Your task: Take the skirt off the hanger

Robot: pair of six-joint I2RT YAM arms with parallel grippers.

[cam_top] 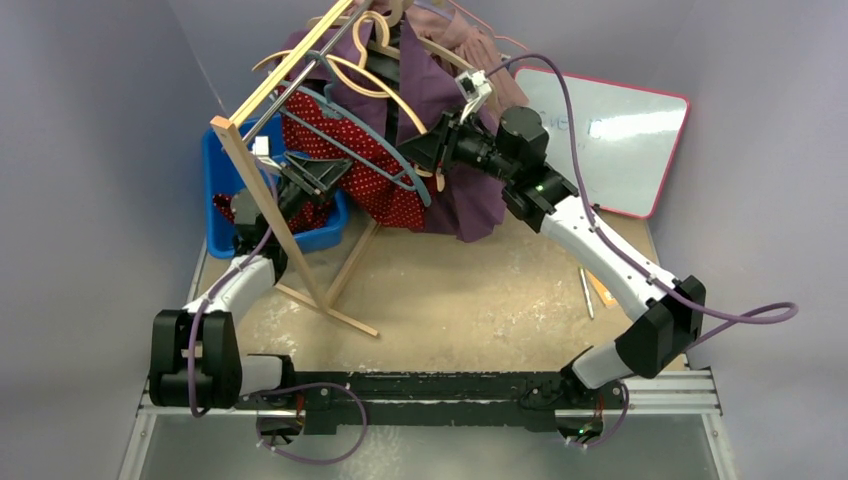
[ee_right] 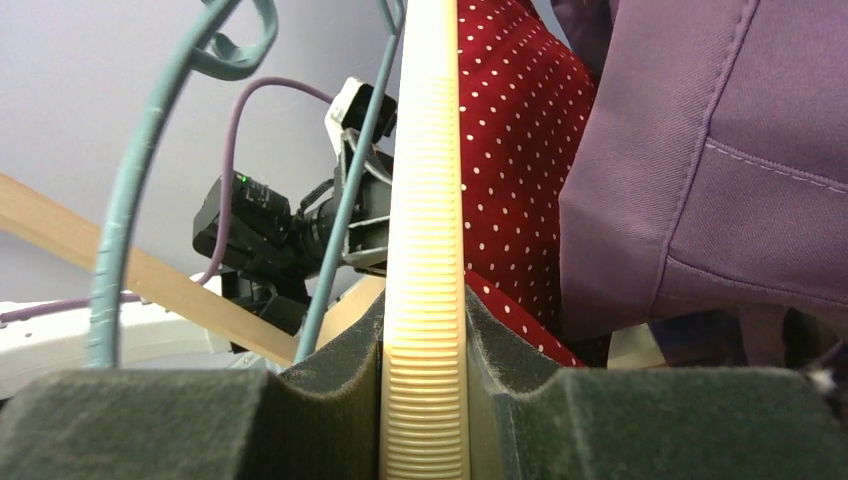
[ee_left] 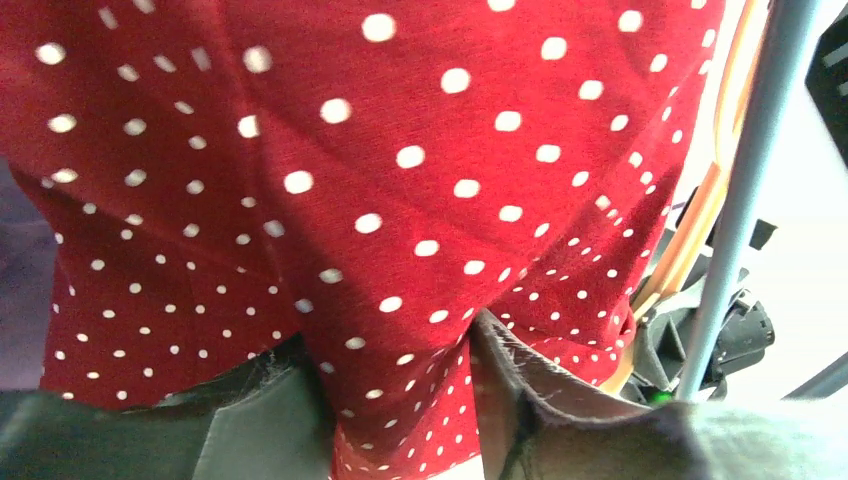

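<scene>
Gripping the red polka-dot skirt [ee_left: 400, 200] at upper centre, left end effector [ee_left: 400, 400] pinched a fabric fold, half closed; right end effector [ee_right: 425, 400] clamped the ribbed cream hanger [ee_right: 425, 200]. Best pulled downward steadily, hanger braced firmly.

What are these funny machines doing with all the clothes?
They are two robot arms bolted to a table. One picture looks down from above; the other two come from little cameras on each wrist. The left gripper has its padded fingers around a fold of the red spotted skirt. The right gripper is pinching a cream ribbed hanger. A purple garment hangs on the wooden rack too, and a blue bin sits behind. The job is getting the skirt off its hanger.
</scene>
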